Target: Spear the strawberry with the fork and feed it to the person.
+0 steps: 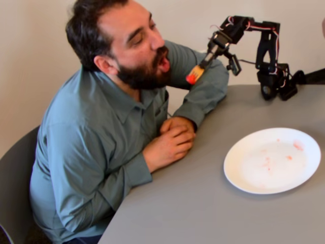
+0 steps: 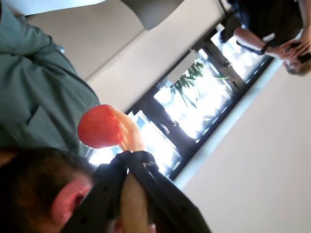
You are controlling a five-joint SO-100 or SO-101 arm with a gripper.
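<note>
The strawberry [image 1: 191, 79] is a small red piece stuck on the tip of the fork [image 1: 197, 71], a hand's width in front of the open mouth of the person [image 1: 101, 137]. He leans forward over the table, bearded, in a grey-green shirt, hands clasped. My gripper [image 1: 210, 53] is shut on the fork's shaft, with the black arm reaching in from the right. In the wrist view the strawberry [image 2: 99, 127] sits on the pale fork head [image 2: 130, 135], above the gripper [image 2: 129, 165]. The person's dark hair and ear [image 2: 68, 199] fill the lower left.
A white plate [image 1: 238, 173] with faint pink smears lies on the grey table [image 1: 203, 213] at the right. The arm's base [image 1: 274, 81] stands at the table's far edge. A dark chair [image 1: 12, 173] holds the man. Another person [image 2: 272, 24] and a window [image 2: 194, 107] show behind.
</note>
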